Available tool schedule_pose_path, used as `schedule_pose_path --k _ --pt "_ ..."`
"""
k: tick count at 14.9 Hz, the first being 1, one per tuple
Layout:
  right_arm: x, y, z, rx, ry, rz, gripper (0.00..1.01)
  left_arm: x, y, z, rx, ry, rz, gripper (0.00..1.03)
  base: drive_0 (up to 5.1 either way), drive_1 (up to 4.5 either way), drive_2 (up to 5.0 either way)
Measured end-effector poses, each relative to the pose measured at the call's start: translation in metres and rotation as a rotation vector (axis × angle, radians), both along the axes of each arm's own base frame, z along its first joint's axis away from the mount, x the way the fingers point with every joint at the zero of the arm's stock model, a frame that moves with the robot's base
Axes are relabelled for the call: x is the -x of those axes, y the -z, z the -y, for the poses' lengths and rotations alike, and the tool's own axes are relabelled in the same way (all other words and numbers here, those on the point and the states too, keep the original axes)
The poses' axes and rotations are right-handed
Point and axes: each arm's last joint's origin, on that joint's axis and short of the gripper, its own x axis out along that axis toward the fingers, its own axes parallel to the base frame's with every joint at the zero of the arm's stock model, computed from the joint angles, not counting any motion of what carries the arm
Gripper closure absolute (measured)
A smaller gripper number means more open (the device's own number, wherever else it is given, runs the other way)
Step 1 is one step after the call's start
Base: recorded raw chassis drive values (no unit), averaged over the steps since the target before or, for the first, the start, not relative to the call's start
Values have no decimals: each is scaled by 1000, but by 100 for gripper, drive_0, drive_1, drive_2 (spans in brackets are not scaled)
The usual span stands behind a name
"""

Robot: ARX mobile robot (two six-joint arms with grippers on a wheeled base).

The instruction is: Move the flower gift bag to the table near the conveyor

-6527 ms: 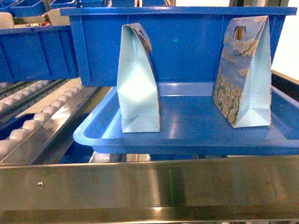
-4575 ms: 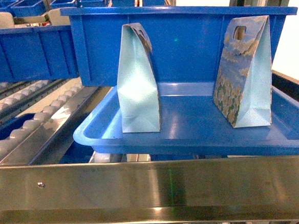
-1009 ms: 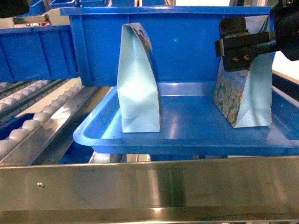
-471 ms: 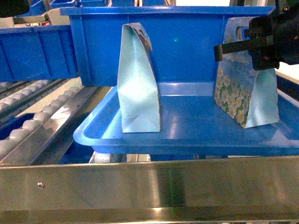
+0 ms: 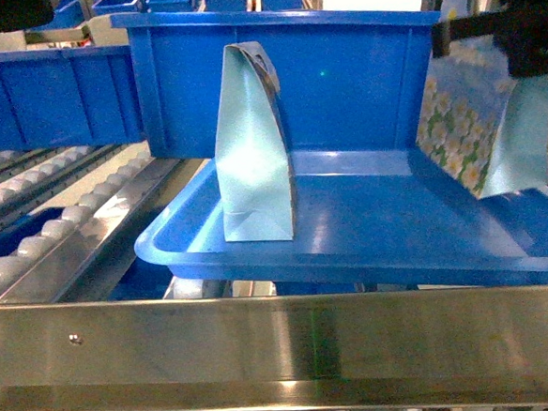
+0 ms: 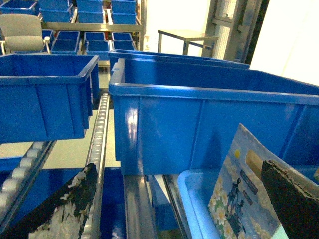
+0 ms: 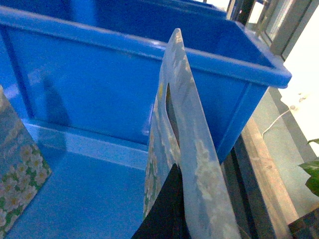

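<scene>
Lifted since earlier, one flower gift bag [image 5: 480, 121] in right pincer [image 5: 525, 28], one bag [image 5: 251, 146] on tray [image 5: 370, 236]

Right gripper [image 7: 172, 209] has its dark finger [image 7: 167, 211] pinched on the top edge of the flower-print paper gift bag [image 7: 192, 149], seen edge-on. Behind it there's a big blue plastic bin [image 7: 99, 79], and a second flowery bag [image 7: 20, 164] pokes in at the left edge over the shallow blue plastic tray [image 7: 84, 194].

Glossy blue plastic tray [image 5: 352, 242], shiny steel rail [image 5: 284, 346].

Bright, blue-tinted frames — window glare blown out upper right.
</scene>
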Motion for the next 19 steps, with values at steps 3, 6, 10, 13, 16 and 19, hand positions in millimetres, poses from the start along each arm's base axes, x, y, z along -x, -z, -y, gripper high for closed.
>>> schedule_pose_path --k 3,6,10,13,16,19 --pt "22 -21 17 -23 22 70 99 0 0 0 0 1 0 5 0 0 0" --pt "54 -34 38 -40 36 112 99 0 0 0 0 0 0 5 0 0 0" --pt "96 -33 51 -45 10 119 99 0 0 0 0 0 0 5 0 0 0" --pt "100 -26 50 -29 2 99 99 0 0 0 0 1 0 5 0 0 0" --pt "100 -26 50 -27 1 99 99 -8 -8 20 0 36 -23 5 0 0 0" --pt "100 -26 50 -27 1 99 99 -32 -28 55 -1 79 -50 5 0 0 0"
